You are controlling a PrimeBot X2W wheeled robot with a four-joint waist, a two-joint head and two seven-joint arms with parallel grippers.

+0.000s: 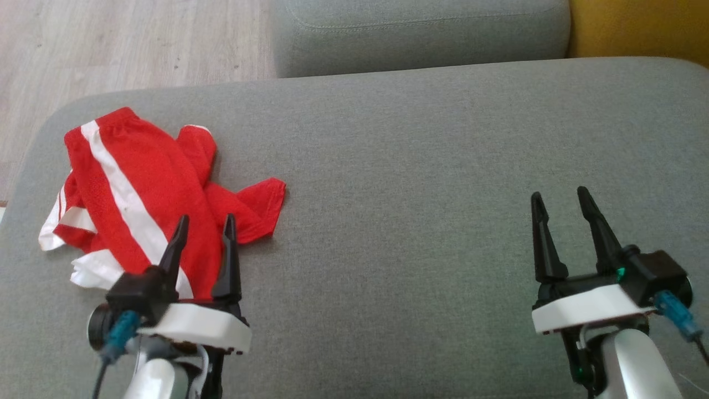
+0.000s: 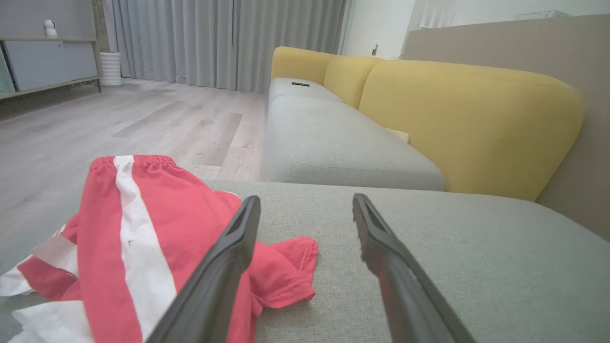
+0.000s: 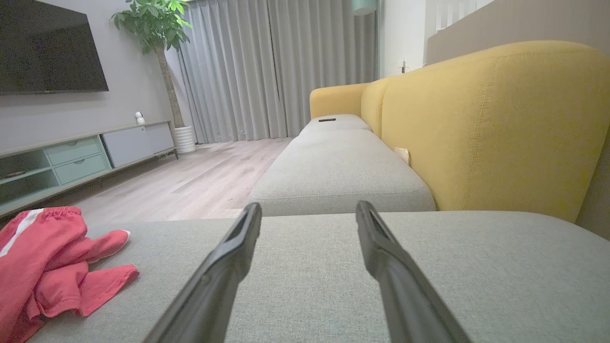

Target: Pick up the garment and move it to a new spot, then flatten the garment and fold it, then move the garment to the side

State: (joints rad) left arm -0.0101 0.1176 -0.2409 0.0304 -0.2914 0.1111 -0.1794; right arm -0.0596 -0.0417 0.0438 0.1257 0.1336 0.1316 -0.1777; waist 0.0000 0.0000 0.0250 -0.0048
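Red-and-white garment (image 1: 138,188) crumpled at 9 o'clock on the grey cushion (image 1: 415,166)
The left gripper (image 1: 206,217), fingers spread, shows over the garment's 5 o'clock edge (whether it touches the cloth can't be told); the right gripper (image 1: 559,192), also spread, is well apart, out at the garment's 3 o'clock

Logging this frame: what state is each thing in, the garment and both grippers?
Garment: crumpled in a heap, not flattened or folded, lying on the left end of the grey cushion.
Left gripper: open, holding nothing, fingers at the garment's near edge.
Right gripper: open, holding nothing, over bare cushion well apart from the garment.
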